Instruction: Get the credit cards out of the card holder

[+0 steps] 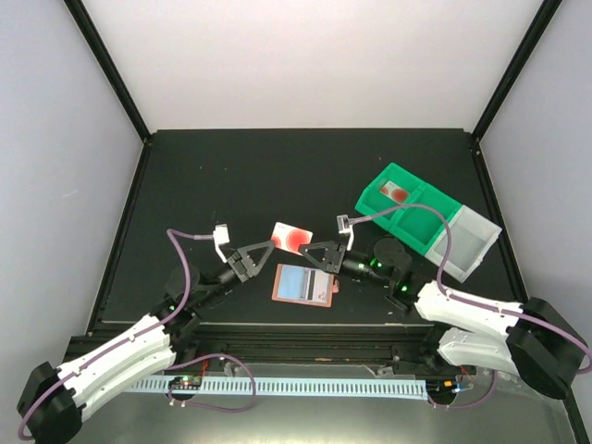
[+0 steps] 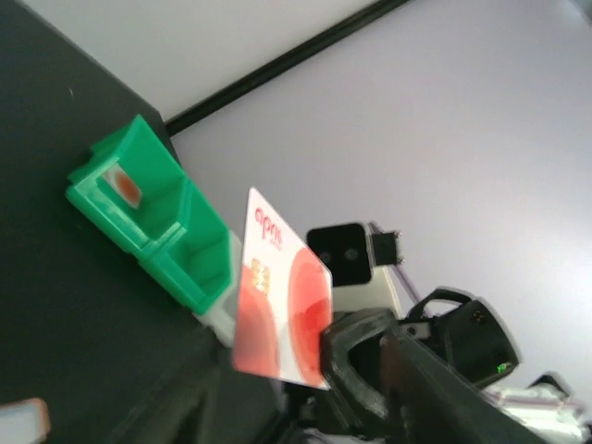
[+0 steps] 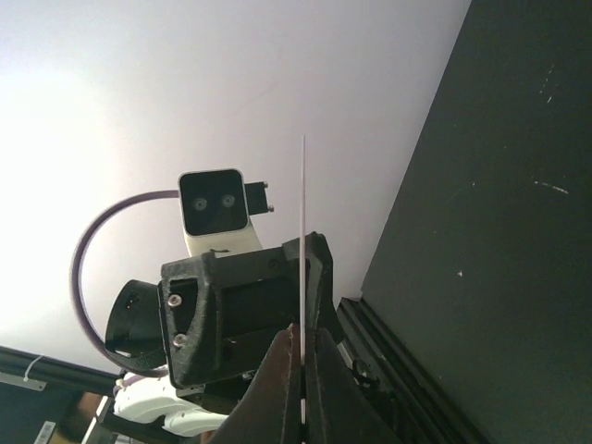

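Our left arm points to 2 o'clock, our right to 10 o'clock. Our right pincer (image 1: 309,250) pinches a credit card (image 1: 291,237); our left pincer (image 1: 270,245) sits just beside it.

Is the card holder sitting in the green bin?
No, the holder lies flat on the table between the two arms, well apart from the bin.

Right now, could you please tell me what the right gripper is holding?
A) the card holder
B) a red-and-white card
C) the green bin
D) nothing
B: the right gripper is shut on a thin red-and-white card, which its wrist view shows edge-on between the fingers.
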`<state>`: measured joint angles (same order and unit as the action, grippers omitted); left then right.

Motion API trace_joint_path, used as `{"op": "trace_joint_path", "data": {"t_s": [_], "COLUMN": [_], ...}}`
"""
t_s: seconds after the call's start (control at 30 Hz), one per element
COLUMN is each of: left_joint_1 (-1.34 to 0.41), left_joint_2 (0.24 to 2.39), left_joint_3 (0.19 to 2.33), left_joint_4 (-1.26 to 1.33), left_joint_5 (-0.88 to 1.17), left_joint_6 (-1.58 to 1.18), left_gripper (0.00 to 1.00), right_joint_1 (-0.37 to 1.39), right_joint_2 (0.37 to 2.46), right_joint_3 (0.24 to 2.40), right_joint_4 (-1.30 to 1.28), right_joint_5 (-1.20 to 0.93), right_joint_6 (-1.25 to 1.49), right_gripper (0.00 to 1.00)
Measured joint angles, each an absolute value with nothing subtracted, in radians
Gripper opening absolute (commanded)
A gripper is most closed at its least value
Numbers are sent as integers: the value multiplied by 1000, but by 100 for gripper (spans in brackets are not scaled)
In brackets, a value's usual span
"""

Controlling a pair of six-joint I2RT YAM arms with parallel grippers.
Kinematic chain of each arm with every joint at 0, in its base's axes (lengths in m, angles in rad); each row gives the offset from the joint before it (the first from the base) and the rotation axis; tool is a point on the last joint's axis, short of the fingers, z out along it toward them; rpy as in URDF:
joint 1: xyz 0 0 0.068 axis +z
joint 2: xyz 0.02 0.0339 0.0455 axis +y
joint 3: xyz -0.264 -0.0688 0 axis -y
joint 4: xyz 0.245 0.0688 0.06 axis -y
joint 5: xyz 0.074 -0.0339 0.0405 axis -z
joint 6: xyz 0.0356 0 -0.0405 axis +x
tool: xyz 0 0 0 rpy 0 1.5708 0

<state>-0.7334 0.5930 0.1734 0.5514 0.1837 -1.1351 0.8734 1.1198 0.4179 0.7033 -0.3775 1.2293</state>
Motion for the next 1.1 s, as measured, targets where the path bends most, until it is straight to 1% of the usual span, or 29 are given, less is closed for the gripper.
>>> {"op": "trace_joint_path", "data": {"t_s": [0.07, 0.17, 0.2, 0.43, 0.67, 0.77, 0.93, 1.1], "left_joint_1": [-733, -733, -733, -733, -733, -733, -733, -733], "left_joint_2": [574, 554, 548, 546, 570, 587, 639, 689], "left_joint_3": [174, 184, 196, 295, 326, 326, 326, 331], "left_joint_4": [532, 464, 426, 181, 6, -46, -80, -124], "left_joint_5": [185, 186, 187, 186, 181, 181, 191, 216], "left_joint_6": [-1117, -1079, -1064, -912, -774, -735, -684, -641], "left_gripper": [78, 95, 98, 99, 99, 99, 99, 99], "right_joint_1": [873, 873, 871, 788, 585, 483, 316, 224], "right_joint_2": [1093, 1052, 1029, 923, 899, 930, 1040, 1173], "right_joint_3": [419, 419, 419, 475, 541, 588, 700, 828], "right_joint_4": [670, 609, 577, 313, 61, -43, -184, -288], "right_joint_5": [-370, -351, -340, -278, -257, -256, -247, -214], "right_joint_6": [1210, 1179, 1163, 1025, 888, 833, 766, 725], "right_gripper": [1, 1, 1, 1, 1, 1, 1, 1]}}
